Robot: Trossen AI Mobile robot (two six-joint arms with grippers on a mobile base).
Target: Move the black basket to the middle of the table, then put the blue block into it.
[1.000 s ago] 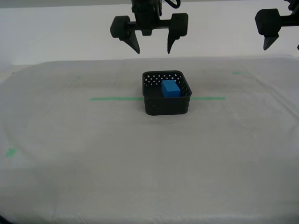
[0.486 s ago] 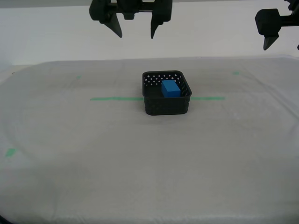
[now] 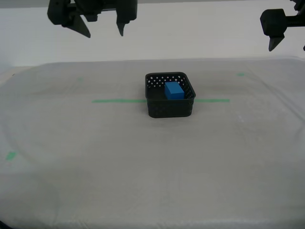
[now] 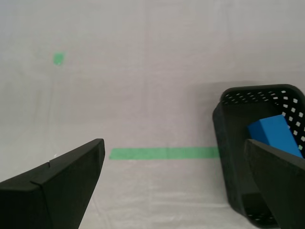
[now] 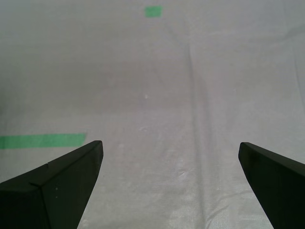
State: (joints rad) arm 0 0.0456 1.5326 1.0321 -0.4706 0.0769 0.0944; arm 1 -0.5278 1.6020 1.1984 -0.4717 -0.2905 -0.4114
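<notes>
My second gripper (image 3: 102,28) shifted away, jaws spread, bright-blue smooth block (image 3: 174,90) inside perforated black basket (image 3: 170,108)

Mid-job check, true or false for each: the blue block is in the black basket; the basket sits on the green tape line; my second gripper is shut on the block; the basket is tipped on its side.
1. The blue block is in the black basket. True.
2. The basket sits on the green tape line. True.
3. My second gripper is shut on the block. False: it is open and empty, above the table.
4. The basket is tipped over. False: it stands upright.
</notes>
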